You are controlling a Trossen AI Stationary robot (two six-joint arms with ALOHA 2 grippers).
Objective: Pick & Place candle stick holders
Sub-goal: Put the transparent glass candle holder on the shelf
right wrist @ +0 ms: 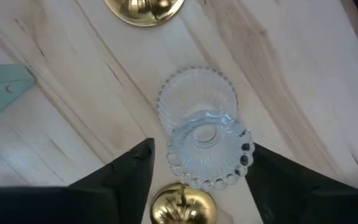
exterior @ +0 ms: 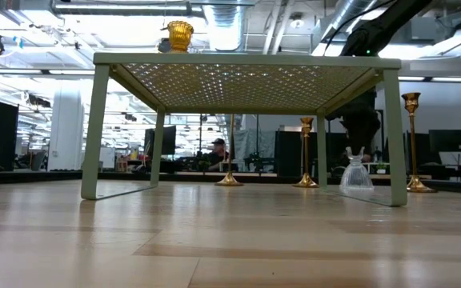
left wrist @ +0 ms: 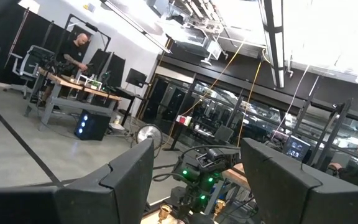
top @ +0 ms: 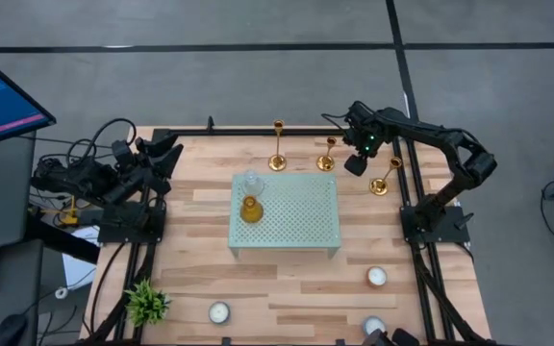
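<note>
Right gripper (right wrist: 194, 171) above clear glass cup (right wrist: 207, 146), fingers apart, beside gold candlesticks (top: 326, 154); holding nothing.

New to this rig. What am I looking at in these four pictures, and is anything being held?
It is a robot with two dark arms at a wooden table. One picture looks straight down, one looks level across the tabletop, and the other two come from cameras on each arm's wrist.

Three gold candle stick holders stand along the far edge. A green perforated shelf carries an amber cup and a clear one. Three tealights and a small plant sit nearer.

The right gripper hangs over another clear glass cup, with its fingers open on either side. Nothing is lifted. The left gripper waits at the left edge, open and empty.
</note>
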